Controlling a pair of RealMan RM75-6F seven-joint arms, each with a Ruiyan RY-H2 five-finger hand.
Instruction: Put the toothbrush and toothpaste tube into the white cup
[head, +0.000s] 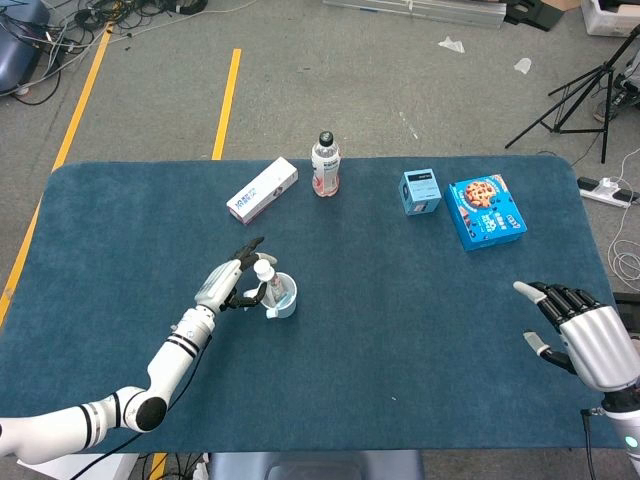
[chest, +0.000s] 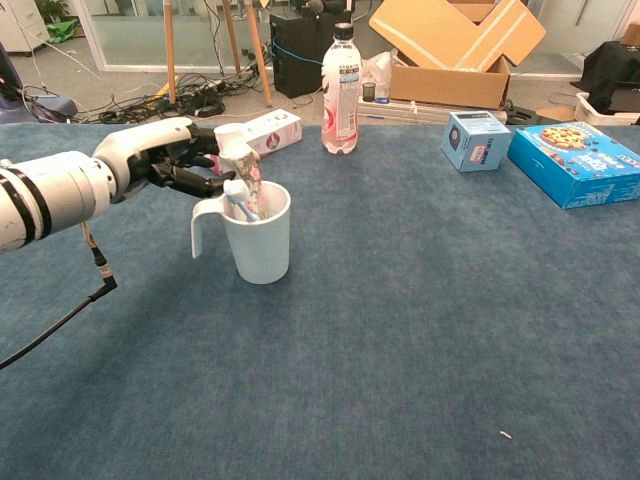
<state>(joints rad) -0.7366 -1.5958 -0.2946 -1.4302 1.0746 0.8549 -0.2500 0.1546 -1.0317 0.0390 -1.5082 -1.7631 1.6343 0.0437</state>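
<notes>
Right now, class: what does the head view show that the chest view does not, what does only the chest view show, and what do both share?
Only the head view shows the right robot hand, open over the table's near right corner, and a yellow floor line. Only the chest view shows the cardboard box. Both show the left robot hand beside the white cup, which holds the toothpaste tube and toothbrush, plus the bottle.
</notes>
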